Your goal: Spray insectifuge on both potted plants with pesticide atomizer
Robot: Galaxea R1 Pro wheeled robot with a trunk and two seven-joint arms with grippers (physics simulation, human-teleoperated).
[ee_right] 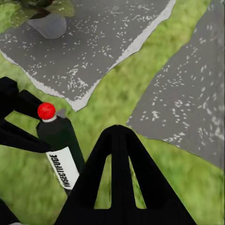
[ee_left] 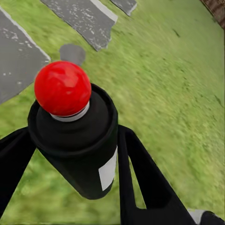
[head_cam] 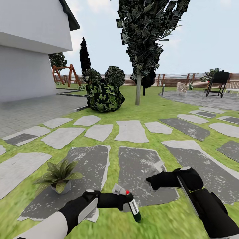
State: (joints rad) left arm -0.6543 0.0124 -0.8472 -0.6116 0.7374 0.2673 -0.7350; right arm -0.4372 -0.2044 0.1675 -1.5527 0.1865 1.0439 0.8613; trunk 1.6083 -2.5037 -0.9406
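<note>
1. Head view: my left pincer (head_cam: 123,198) is clamped on the pesticide atomizer (head_cam: 132,205), held tilted above the lawn (head_cam: 159,222).
2. My right pincer (head_cam: 158,170) hovers just beside it; I cannot tell its state.
3. One potted plant (head_cam: 59,175) sits on a grey stone slab (head_cam: 89,166) to my left.

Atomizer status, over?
Left claw shut on the atomizer, held over grass. Right claw empty, looks closed, hovering beside it. One potted plant on the slab ahead-left; nothing between.
</note>
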